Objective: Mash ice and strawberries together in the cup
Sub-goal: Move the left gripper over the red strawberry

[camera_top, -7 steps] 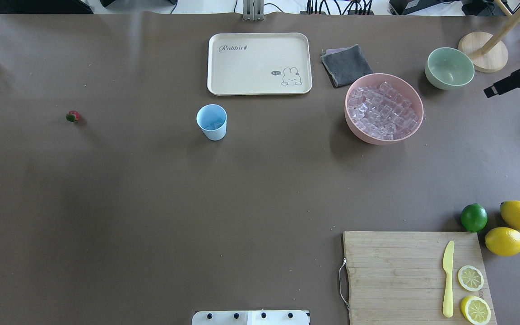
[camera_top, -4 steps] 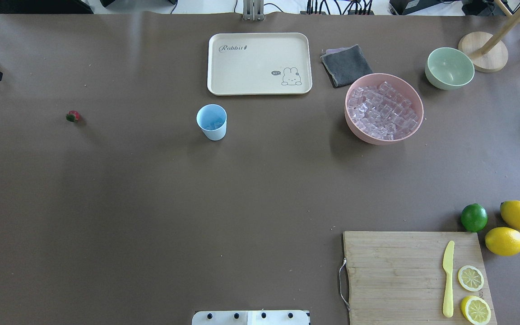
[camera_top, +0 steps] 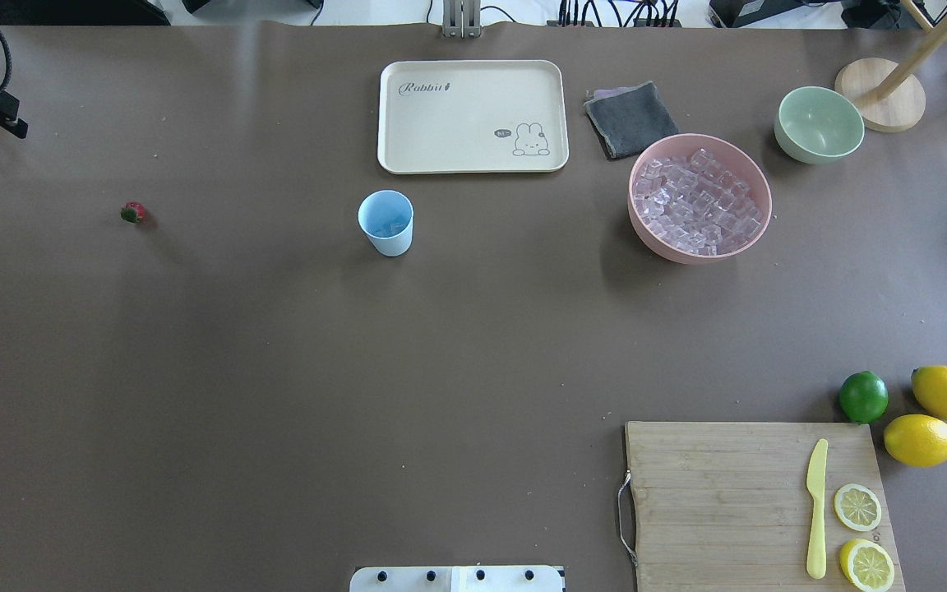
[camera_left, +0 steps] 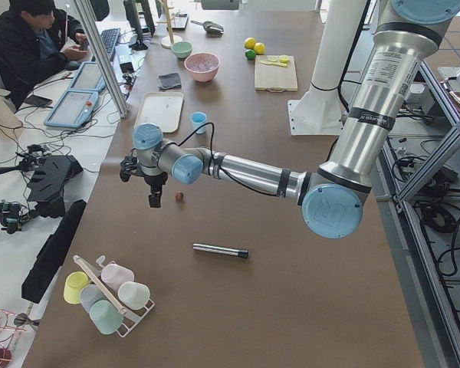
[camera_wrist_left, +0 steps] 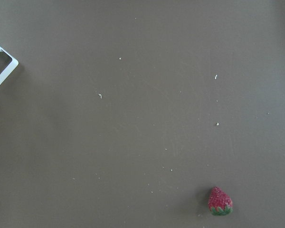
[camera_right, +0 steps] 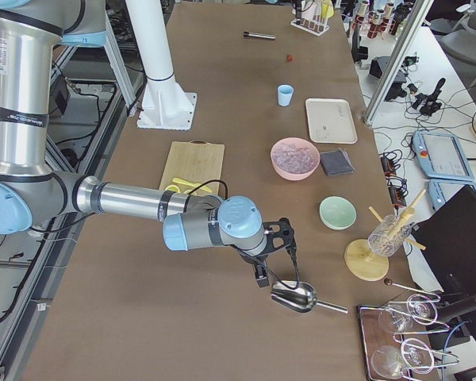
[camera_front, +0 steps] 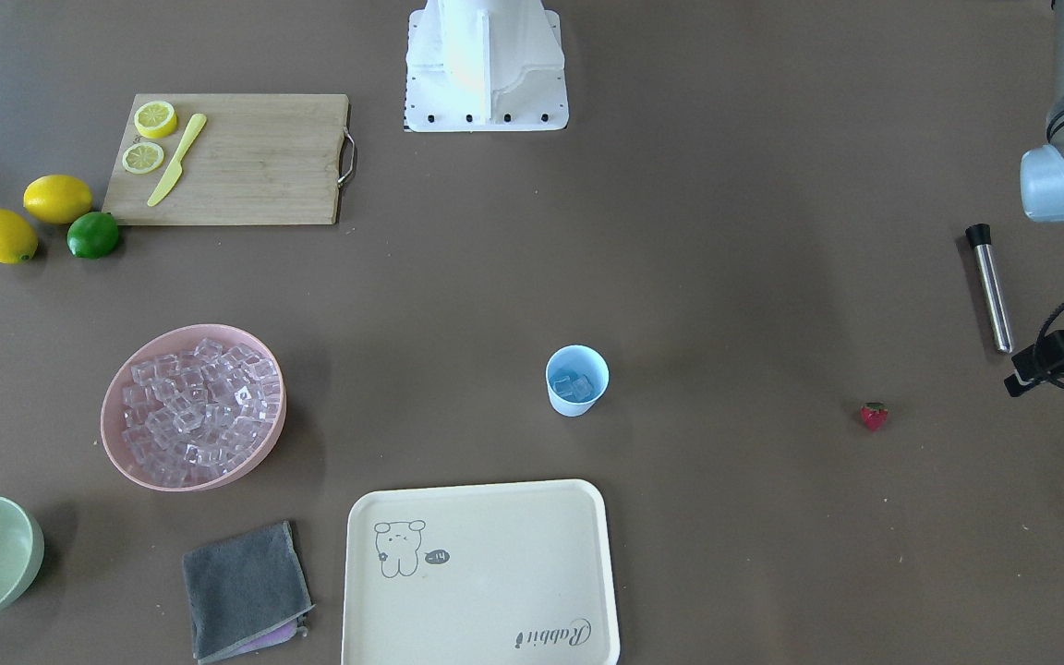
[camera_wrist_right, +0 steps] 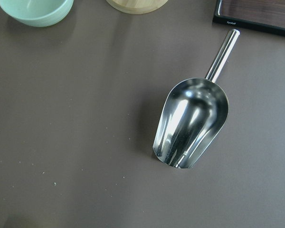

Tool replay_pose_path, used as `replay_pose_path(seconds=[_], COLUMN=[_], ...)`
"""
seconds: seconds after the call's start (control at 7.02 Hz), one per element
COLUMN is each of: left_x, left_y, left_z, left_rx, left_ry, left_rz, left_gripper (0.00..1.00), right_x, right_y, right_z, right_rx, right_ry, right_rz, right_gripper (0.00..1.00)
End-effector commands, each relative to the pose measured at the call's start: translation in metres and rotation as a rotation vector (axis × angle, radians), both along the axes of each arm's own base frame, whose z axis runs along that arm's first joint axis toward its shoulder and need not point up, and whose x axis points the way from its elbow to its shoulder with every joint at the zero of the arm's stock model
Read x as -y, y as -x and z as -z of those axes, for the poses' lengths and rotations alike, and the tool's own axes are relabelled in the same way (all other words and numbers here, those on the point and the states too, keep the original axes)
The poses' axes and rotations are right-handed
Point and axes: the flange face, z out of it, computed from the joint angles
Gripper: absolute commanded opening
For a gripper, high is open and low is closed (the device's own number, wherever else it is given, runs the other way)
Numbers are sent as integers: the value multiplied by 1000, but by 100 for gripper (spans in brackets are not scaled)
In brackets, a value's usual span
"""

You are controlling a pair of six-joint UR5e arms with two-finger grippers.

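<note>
Exterior left shows the near left arm stretched low over the table, wrist bent so the left gripper (camera_left: pixel 154 201) hangs pointing down near the strawberry (camera_left: pixel 179 197), on its side away from the cup (camera_left: pixel 198 122). Its jaws are wide open. The cup holds a few ice cubes (camera_front: pixel 573 385), and the strawberry lies well apart from it. Far from the cup, the right gripper (camera_right: pixel 261 278) points down over a steel scoop (camera_right: pixel 295 297); it is wide open too.

Right pincer (camera_right: pixel 261 277) near metal scoop (camera_right: pixel 295 297)
</note>
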Motion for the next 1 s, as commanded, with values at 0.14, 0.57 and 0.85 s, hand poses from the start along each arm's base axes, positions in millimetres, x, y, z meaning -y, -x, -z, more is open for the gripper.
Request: replay_pose_path(seconds=[0.14, 0.57, 0.85], left_x=[-5, -10, -28], left_y=[-12, -38, -100], left_z=[-12, -10, -19], left_rx=[11, 16, 29], left_ry=[22, 9, 18], left_rz=[-18, -62, -162], left_gripper=[99, 99, 99], right_x=[-4, 3, 9], right_y=[-1, 10, 21], right_z=[-18, -14, -4], right_rx=[-46, -70, -97], right_ry=[175, 246, 226], right_rz=[-73, -45, -20], right_gripper=[99, 100, 100])
